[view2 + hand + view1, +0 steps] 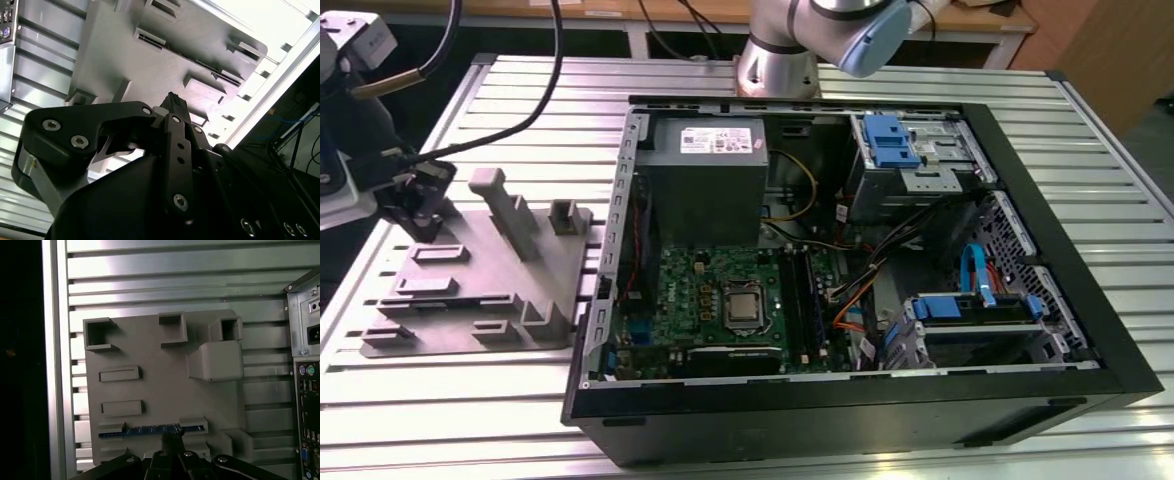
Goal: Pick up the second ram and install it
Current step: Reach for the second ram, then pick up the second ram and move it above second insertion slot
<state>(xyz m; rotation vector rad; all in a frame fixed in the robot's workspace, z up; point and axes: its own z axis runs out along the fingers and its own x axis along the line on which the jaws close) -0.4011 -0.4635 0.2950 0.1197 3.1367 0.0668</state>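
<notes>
Black claw (172, 441), pinched narrow, at thin blue ram (140, 430) in blocky grey holder (165, 390)

Your gripper (422, 212) hangs low over the grey fixture block (480, 285). The block lies on the slatted metal table (440, 410) just beside the open computer case (854, 410), on the exterior view's left of it. Inside the case you see the green motherboard (700, 300) with its processor (744, 308), the grey power supply (707, 175) at the case's far end, and blue drive caddies (887, 140) toward the exterior view's right. The arm's base (781, 60) stands on the table beyond the case.
</notes>
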